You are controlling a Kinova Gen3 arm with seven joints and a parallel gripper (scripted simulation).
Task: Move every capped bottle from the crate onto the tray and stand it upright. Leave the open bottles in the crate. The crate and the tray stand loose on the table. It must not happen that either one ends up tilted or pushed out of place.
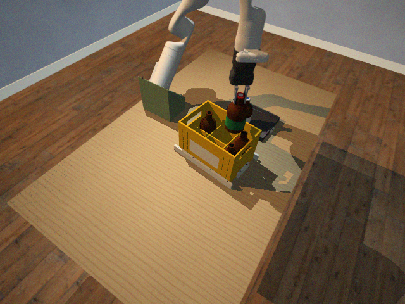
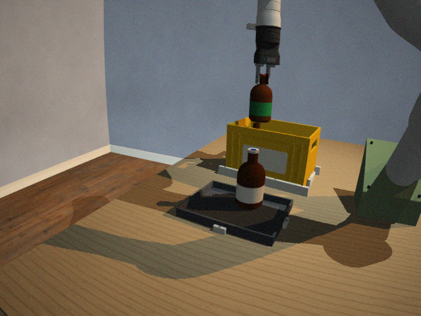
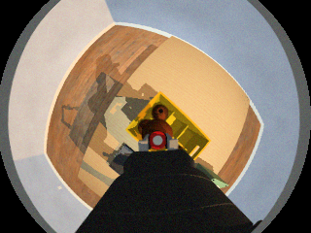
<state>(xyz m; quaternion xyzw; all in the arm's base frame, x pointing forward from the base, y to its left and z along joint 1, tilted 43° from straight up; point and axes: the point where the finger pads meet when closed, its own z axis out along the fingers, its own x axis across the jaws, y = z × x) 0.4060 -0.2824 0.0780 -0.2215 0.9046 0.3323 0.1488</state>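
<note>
Green-labelled capped bottle (image 2: 260, 102) hangs by its neck in the clamped gripper (image 2: 263, 78) above the yellow crate (image 2: 272, 152); white-labelled bottle (image 2: 250, 180) already stands on the tray (image 2: 237, 224).

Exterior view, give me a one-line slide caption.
Gripper lifts a green-labelled capped bottle above the yellow crate; a white-labelled bottle stands on the tray.

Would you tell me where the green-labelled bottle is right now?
In the exterior view the green-labelled bottle hangs upright from the pincer, just above the yellow crate's rim, behind the tray.
</note>
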